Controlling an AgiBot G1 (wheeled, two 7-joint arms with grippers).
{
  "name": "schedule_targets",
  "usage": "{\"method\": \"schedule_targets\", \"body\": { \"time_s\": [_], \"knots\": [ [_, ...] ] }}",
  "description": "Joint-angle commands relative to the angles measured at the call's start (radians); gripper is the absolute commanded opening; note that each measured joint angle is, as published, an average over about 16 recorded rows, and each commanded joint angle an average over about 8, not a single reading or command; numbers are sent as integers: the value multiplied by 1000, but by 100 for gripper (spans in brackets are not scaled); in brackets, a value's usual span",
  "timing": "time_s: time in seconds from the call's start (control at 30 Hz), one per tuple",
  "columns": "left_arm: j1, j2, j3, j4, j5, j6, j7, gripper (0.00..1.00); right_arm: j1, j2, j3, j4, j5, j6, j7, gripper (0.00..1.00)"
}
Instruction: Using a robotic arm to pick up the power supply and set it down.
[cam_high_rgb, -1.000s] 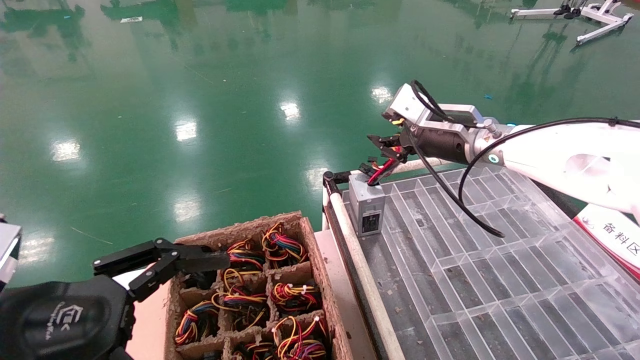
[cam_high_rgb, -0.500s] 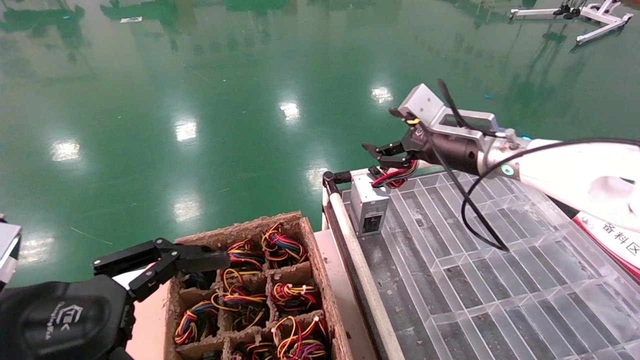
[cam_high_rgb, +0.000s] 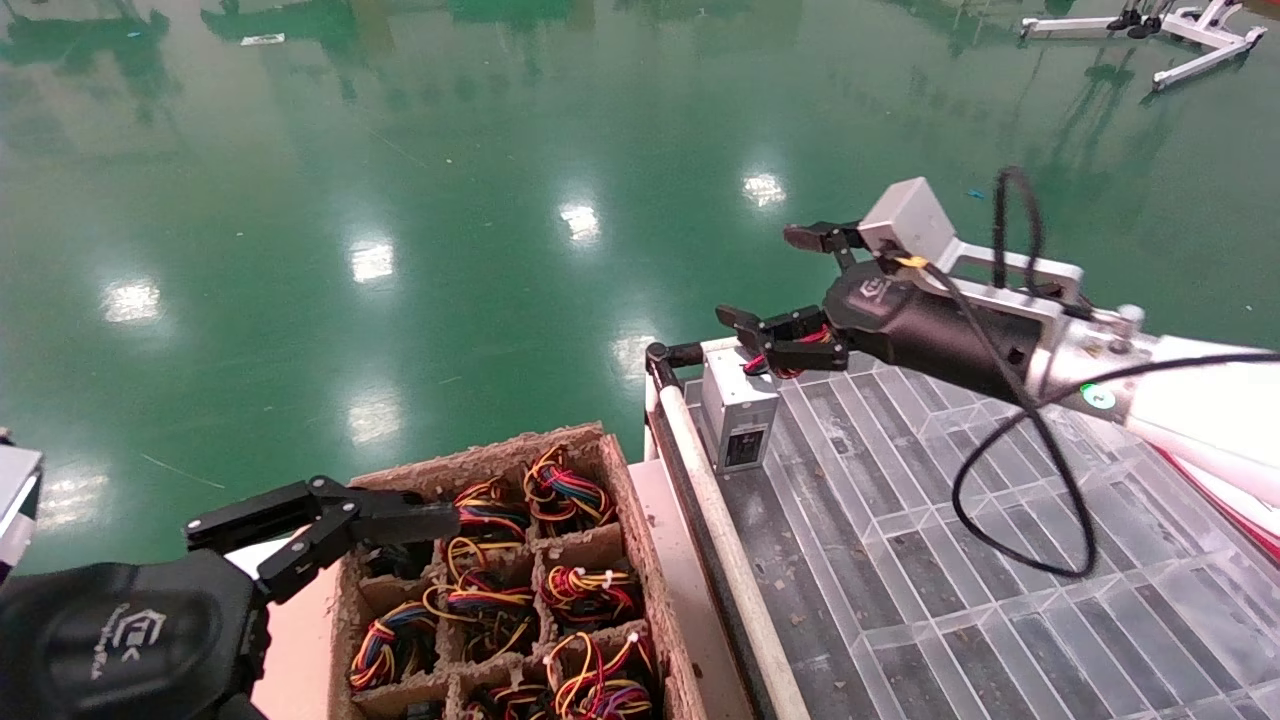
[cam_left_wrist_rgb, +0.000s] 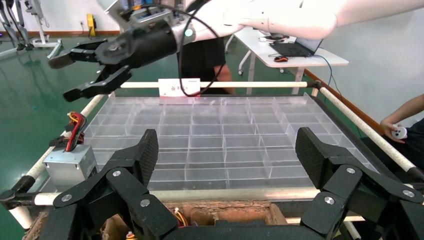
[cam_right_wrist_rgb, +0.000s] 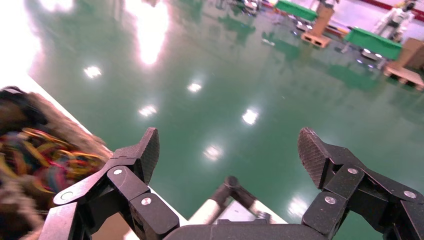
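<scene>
cardboard crate (cam_high_rgb: 640, 520) beside power supply (cam_high_rgb: 738, 415)

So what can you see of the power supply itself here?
The power supply is a small silver-grey metal box standing upright at the far-left corner of the clear divided tray. Its front has a black socket panel, and a red, yellow and black wire bundle rises from its top. The open right pincer hangs just above, not gripping it.

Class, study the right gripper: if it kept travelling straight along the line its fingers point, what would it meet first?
Probably nothing nearby: the open right gripper points out past the tray rail, above the power supply, toward the green floor.
</scene>
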Motion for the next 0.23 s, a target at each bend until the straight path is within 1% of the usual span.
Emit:
{"method": "schedule_targets", "body": {
  "time_s": [0.03, 0.13, 0.23],
  "knots": [
    [0, 0, 0, 0, 0, 0, 0, 100, -26, 22, 9, 42, 21, -22, 23, 100],
    [0, 0, 0, 0, 0, 0, 0, 100, -66, 55, 24, 105, 52, -56, 59, 100],
    [0, 0, 0, 0, 0, 0, 0, 100, -86, 71, 31, 137, 68, -73, 77, 100]
  ]
}}
